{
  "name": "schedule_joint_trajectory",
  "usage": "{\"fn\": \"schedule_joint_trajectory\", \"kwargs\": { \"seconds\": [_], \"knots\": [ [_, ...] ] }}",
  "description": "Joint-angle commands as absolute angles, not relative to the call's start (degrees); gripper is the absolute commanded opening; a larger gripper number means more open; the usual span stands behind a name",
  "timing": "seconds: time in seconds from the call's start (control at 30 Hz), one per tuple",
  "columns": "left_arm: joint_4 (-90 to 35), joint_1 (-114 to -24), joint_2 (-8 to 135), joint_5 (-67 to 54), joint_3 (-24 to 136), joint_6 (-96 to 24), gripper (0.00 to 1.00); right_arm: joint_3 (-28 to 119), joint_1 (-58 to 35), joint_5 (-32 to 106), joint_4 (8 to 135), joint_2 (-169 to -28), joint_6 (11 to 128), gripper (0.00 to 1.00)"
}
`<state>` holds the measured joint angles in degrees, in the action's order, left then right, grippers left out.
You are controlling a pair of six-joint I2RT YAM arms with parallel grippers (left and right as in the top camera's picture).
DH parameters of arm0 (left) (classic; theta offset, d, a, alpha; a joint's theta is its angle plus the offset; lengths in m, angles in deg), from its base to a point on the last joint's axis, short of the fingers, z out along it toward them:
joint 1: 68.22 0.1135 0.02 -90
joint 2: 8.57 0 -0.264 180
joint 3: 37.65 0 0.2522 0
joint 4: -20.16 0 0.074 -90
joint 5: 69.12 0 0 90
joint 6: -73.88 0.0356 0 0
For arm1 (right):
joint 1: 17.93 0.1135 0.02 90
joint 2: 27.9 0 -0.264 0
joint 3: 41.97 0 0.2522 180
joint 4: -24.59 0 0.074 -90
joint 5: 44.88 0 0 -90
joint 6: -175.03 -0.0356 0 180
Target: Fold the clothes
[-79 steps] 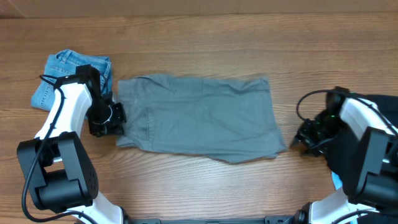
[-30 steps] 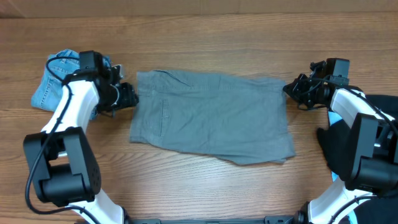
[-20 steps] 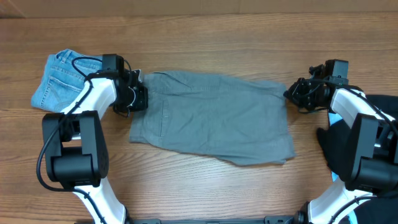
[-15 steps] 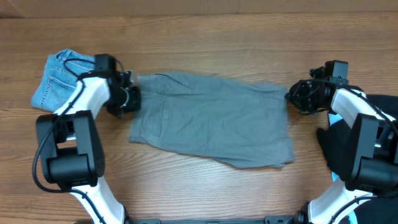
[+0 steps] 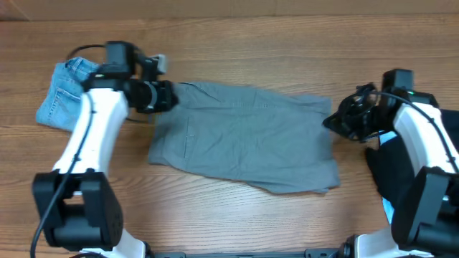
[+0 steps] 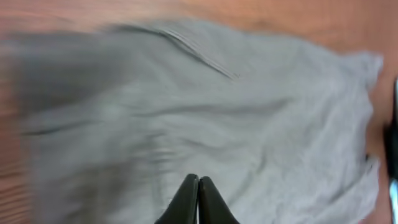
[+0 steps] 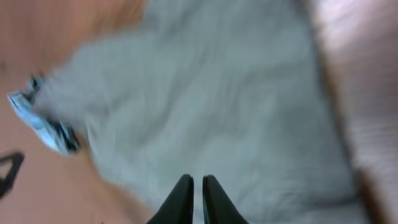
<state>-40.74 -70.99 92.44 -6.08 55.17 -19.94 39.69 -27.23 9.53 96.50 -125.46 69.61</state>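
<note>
The grey shorts (image 5: 244,140) are spread flat at the middle of the tabletop (image 5: 237,43), waistband toward its left edge. The left gripper (image 6: 198,180) is placed at their far-left corner, jaws pressed fully together; whether cloth is pinched cannot be told. The right gripper (image 7: 196,180) is set at their far-right corner, jaws drawn to a thin slit. A denim garment (image 5: 61,93) is seen folded near the left edge, and a black garment (image 5: 391,168) at the right edge.

The surface (image 5: 237,43) is open along the far edge and along the near strip in front of the grey shorts (image 5: 244,136). A folded denim garment (image 5: 61,97) obstructs the far left. A black garment (image 5: 384,168) obstructs the near right. The left claw (image 5: 168,94) occupies the shorts' far-left corner, and the right claw (image 5: 331,122) their right edge.
</note>
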Motion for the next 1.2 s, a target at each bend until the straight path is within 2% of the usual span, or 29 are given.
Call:
{"fn": "schedule_joint_trajectory", "kwargs": {
  "seconds": [0.0,0.13,0.27,0.43,0.57,0.63,0.73,0.9,1.0,1.17],
  "knots": [
    [-41.2,-77.8,95.9,-1.8,52.6,-18.9,0.04,37.9,-19.4,10.8,97.9,-126.1,67.9,0.09],
    [-41.6,-81.9,101.3,-0.9,51.4,-19.6,0.04,31.2,-11.2,20.3,95.0,-126.4,57.1,0.07],
    [-43.7,-82.0,104.6,5.0,51.2,-19.5,0.04,25.3,-10.4,23.3,94.6,-126.4,54.8,0.07],
    [-47.4,-80.0,106.0,17.8,51.2,-19.5,0.04,19.5,-17.2,30.2,94.9,-126.4,51.7,0.05],
    [-48.4,-76.4,106.0,20.0,51.2,-19.3,0.04,20.3,-24.8,29.9,98.0,-126.2,51.8,0.04],
    [-49.4,-74.2,105.8,19.4,51.4,-19.6,0.04,21.8,-27.2,29.9,100.4,-125.9,52.3,0.04],
    [-53.4,-70.9,103.9,13.5,53.2,-18.9,0.04,25.9,-29.0,27.8,103.8,-122.9,59.1,0.04],
    [-51.3,-71.2,97.3,-0.9,55.9,-16.0,0.04,32.1,-26.1,11.6,103.1,-116.9,68.8,0.04],
    [-44.3,-72.5,94.1,-8.0,56.9,-16.6,0.04,32.7,-22.7,1.6,94.6,-115.8,68.2,0.04],
    [-32.9,-75.3,95.4,-8.1,56.9,-21.6,0.04,31.8,-13.9,2.6,71.9,-118.4,56.6,0.04]
  ]
}}
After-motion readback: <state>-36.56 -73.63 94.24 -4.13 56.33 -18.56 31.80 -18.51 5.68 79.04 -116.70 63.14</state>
